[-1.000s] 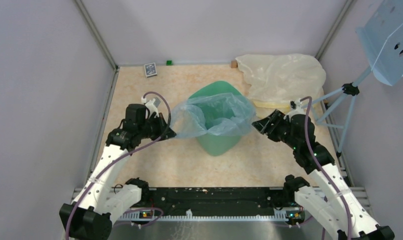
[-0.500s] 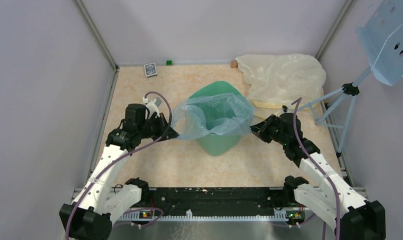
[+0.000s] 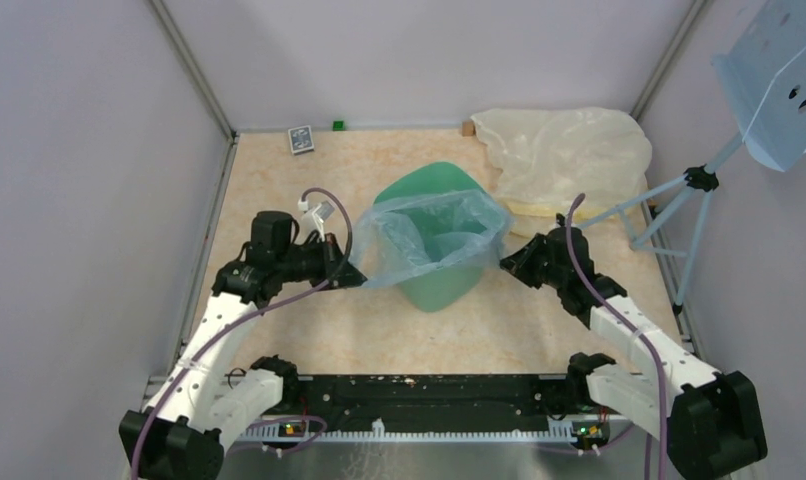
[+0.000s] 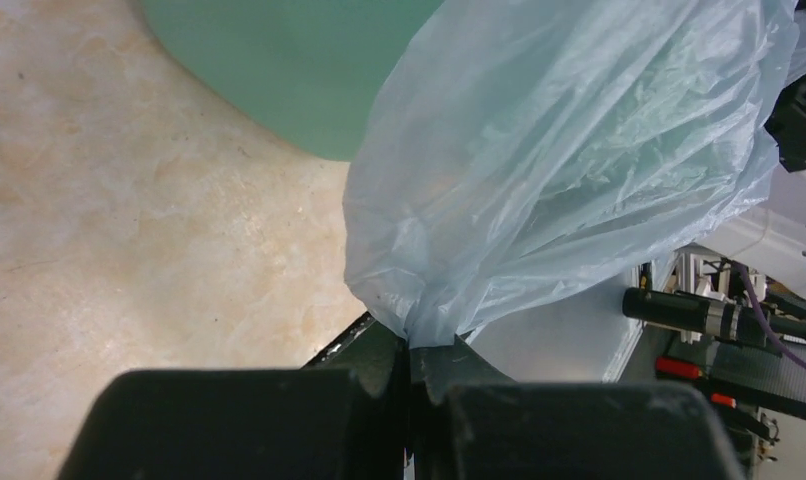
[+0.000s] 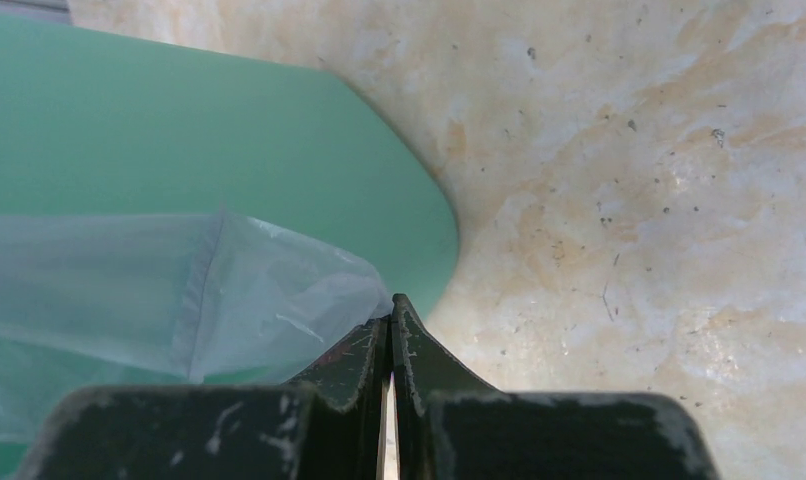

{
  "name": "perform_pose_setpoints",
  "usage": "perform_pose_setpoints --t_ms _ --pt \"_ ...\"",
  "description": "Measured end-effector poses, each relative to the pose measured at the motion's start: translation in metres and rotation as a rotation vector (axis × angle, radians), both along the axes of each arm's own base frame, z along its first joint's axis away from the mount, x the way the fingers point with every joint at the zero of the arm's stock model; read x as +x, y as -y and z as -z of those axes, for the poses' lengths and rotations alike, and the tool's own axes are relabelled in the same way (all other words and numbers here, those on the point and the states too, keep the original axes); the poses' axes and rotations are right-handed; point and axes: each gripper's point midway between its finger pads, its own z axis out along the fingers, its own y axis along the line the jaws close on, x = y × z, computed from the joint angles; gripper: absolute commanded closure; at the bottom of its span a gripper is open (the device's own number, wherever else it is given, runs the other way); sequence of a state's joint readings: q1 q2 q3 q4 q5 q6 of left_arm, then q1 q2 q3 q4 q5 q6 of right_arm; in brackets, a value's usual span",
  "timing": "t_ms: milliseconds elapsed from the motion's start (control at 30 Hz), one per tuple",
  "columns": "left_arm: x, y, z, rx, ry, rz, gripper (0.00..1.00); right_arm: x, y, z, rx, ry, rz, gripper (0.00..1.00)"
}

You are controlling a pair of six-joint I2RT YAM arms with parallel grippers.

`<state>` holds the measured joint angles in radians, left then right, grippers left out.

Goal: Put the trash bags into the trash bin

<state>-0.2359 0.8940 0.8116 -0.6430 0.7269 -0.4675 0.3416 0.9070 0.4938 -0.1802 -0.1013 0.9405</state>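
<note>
The mint-green trash bin (image 3: pixel 434 285) stands mid-table, with the pale blue see-through trash bag (image 3: pixel 434 225) spread open over its rim. My left gripper (image 3: pixel 357 275) is shut on a gathered corner of the bag (image 4: pixel 559 150) just left of the bin (image 4: pixel 299 70); the film bunches into the left gripper's (image 4: pixel 411 345) closed tips. At the bin's right side (image 5: pixel 179 130), my right gripper (image 5: pixel 391 305) is shut. The bag's edge (image 5: pixel 129 290) runs right into the seam at its tips. From above, the right gripper (image 3: pixel 506 262) sits against the bag's right side.
A larger cream-yellow plastic bag (image 3: pixel 564 155) lies at the back right. A small card box (image 3: pixel 300 139) and a green cube (image 3: pixel 338 125) sit at the back wall. A pale blue perforated stand (image 3: pixel 779 80) on thin legs (image 3: pixel 679 210) leans in at the right.
My right gripper has shut and moved in to the bag's right edge. The left gripper has shifted slightly right. The bag's mouth stands about as wide over the bin as before.
</note>
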Motion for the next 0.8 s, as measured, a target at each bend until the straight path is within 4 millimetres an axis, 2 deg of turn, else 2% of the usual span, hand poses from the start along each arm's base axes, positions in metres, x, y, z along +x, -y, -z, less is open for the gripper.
perform_pose_setpoints --t_ms 100,300,500,600,633,667,800 --pt "-0.001 0.001 0.004 -0.001 -0.017 0.016 1.00 0.002 0.000 0.015 -0.026 -0.029 -0.011 1.00" --pt "0.005 -0.001 0.018 0.036 -0.054 0.006 1.00 0.007 0.004 0.015 -0.065 -0.001 -0.011 1.00" --pt "0.033 -0.031 0.048 0.163 -0.097 -0.140 1.00 0.011 0.018 0.014 -0.139 0.024 0.031 1.00" --pt "0.042 -0.039 0.051 0.173 -0.095 -0.175 1.00 0.011 0.022 0.011 -0.161 0.036 0.039 1.00" --pt "0.044 -0.040 0.050 0.172 -0.089 -0.179 0.97 0.012 0.023 0.009 -0.169 0.042 0.039 1.00" --pt "0.045 -0.040 0.049 0.172 -0.083 -0.180 0.90 0.012 0.024 0.006 -0.177 0.050 0.037 0.96" --pt "0.057 -0.044 0.033 0.189 -0.024 -0.202 0.70 0.012 0.028 -0.011 -0.214 0.107 0.013 0.67"
